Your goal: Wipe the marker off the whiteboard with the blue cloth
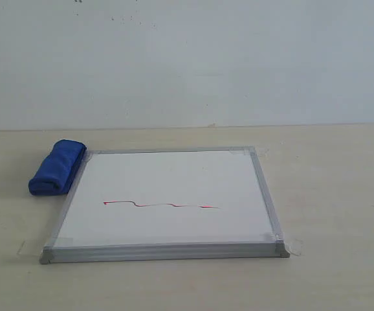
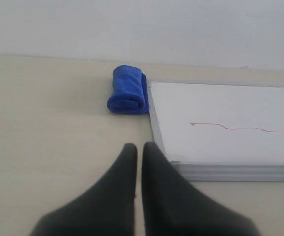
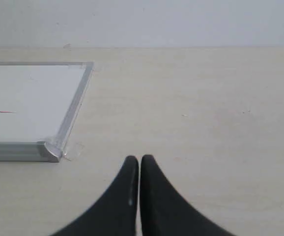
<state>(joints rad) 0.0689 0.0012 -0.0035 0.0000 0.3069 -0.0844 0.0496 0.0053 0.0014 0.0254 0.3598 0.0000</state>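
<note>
Blue cloth (image 1: 57, 167) lies rolled on the table (image 1: 329, 194), right against the whiteboard (image 1: 174, 175) frame's left side, far end. Red marker line (image 1: 161, 205) crosses the board's near half. Left gripper (image 2: 138, 146) & right gripper (image 3: 139, 158): jaws closed, nothing held. Prob. best: left opens wide, drops over the roll's middle, pinches deep so the plush won't slip. Ext. view shows no arms; right wrist view misses the cloth.
</note>
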